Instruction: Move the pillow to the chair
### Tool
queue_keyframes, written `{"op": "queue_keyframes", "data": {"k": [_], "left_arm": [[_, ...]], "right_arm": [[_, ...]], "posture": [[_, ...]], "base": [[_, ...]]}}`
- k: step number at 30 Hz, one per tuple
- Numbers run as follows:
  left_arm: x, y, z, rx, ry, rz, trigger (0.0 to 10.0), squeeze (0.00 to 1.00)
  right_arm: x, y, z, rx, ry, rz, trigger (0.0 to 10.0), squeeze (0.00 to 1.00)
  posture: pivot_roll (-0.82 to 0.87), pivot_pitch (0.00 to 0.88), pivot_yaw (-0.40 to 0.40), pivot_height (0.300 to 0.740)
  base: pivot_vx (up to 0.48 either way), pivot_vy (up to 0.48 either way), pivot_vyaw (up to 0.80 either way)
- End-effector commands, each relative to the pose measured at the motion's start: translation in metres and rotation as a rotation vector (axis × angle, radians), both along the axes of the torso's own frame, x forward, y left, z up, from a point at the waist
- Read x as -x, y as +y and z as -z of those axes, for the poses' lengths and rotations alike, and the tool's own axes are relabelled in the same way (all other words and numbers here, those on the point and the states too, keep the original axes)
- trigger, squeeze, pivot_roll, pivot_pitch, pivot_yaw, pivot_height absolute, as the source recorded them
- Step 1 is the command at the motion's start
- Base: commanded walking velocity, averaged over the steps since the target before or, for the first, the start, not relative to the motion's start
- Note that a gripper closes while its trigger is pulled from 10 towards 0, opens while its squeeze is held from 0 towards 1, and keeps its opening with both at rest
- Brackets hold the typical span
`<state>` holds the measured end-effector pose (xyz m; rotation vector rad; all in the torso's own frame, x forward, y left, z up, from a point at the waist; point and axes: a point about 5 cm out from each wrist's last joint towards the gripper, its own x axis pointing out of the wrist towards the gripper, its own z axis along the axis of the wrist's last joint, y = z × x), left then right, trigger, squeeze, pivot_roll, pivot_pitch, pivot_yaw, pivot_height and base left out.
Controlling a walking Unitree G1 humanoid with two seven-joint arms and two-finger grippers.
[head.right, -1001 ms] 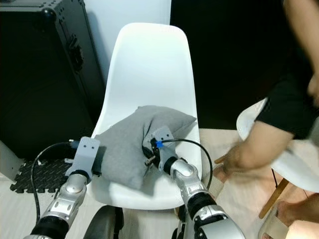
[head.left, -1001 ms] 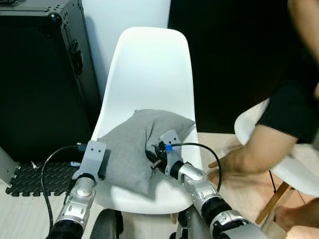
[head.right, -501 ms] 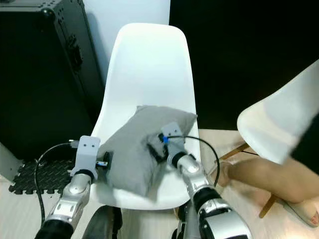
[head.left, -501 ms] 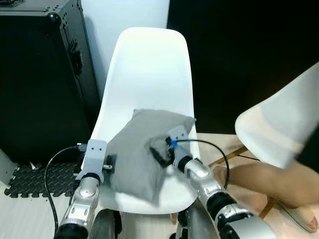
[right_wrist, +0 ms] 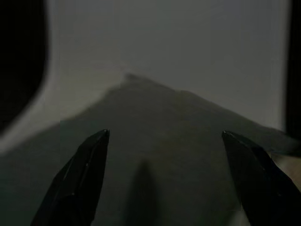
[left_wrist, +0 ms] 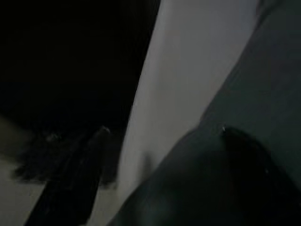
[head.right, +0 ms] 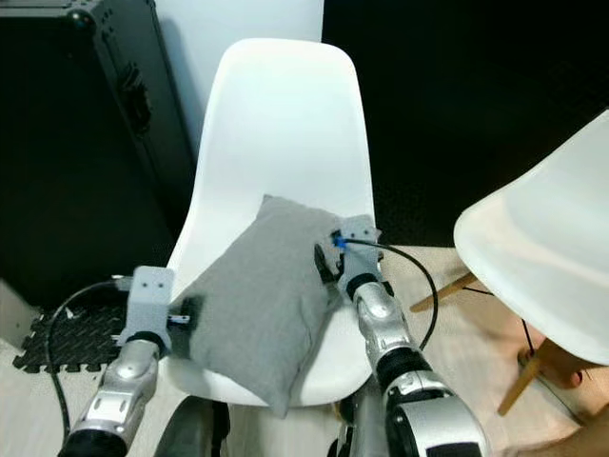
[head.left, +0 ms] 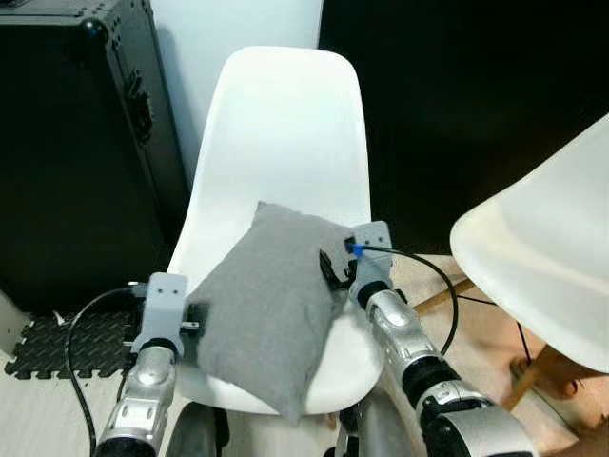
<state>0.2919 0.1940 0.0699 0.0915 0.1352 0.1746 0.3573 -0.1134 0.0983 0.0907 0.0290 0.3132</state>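
A grey pillow (head.left: pixel 266 305) lies slantwise on the seat of the white shell chair (head.left: pixel 285 124), its near corner hanging over the seat's front edge. My left gripper (head.left: pixel 195 319) is at the pillow's left edge, fingers spread; in the left wrist view one finger (left_wrist: pixel 249 160) lies against the grey fabric, the other (left_wrist: pixel 75 183) beyond the seat's rim. My right gripper (head.left: pixel 333 267) sits at the pillow's right edge near the far corner. It is open (right_wrist: pixel 164 134), with the pillow (right_wrist: pixel 160 122) ahead of its wide-spread fingers and nothing held.
A tall black case (head.left: pixel 76 143) stands left of the chair, with a black foam mat (head.left: pixel 48 343) on the floor beside it. A second white chair (head.left: pixel 542 276) with wooden legs stands close on the right. Part of a person's foot (head.right: pixel 580 443) shows at the lower right.
My right gripper came out of the pillow's crease and moved to its right far edge. The pillow now lies flatter. The person has drawn away, leaving the second chair at the right.
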Motion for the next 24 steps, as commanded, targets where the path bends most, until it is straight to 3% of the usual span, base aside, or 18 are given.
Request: {"op": "queue_keyframes", "data": {"k": [1,2,3,6,10,16,24], "left_arm": [[0.002,0.0,-0.001,0.032,-0.019,0.009,10.0,0.0],[0.004,-0.003,-0.015,0.059,-0.112,0.049,10.0,0.0],[0.012,-0.005,-0.035,0.057,-0.224,0.108,10.0,0.0],[0.017,-0.004,-0.041,0.003,-0.262,0.123,10.0,0.0],[0.02,0.003,-0.036,-0.037,-0.236,0.039,10.0,0.0],[0.02,-0.011,-0.029,0.008,-0.195,0.106,10.0,0.0],[0.022,-0.014,-0.031,0.0,-0.206,0.116,10.0,0.0]], "right_arm": [[0.002,-0.001,0.002,-0.027,0.006,-0.006,10.0,0.0],[0.004,-0.001,0.001,-0.045,-0.009,-0.011,10.0,0.0],[0.016,0.0,0.008,-0.026,-0.038,-0.041,10.0,0.0],[0.025,0.002,0.014,0.006,-0.056,-0.063,10.0,0.0],[0.033,0.007,0.025,-0.002,-0.027,-0.066,10.0,0.0],[0.039,0.011,0.027,-0.005,-0.018,-0.153,10.0,0.0],[0.04,0.013,0.026,0.001,-0.015,-0.151,10.0,0.0]], "posture": [[0.1,0.113,-0.068,0.575],[0.1,0.108,-0.068,0.575],[0.09,0.091,-0.063,0.575],[0.09,0.086,-0.062,0.575],[0.1,0.078,-0.062,0.575],[0.1,0.071,-0.064,0.585],[0.1,0.075,-0.065,0.62]], "base": [[0.0,0.0,0.0],[0.0,0.0,0.0],[0.0,0.0,0.0],[0.0,0.0,0.0],[0.0,0.0,0.0],[0.0,0.0,0.0],[0.0,0.0,0.0]]}}
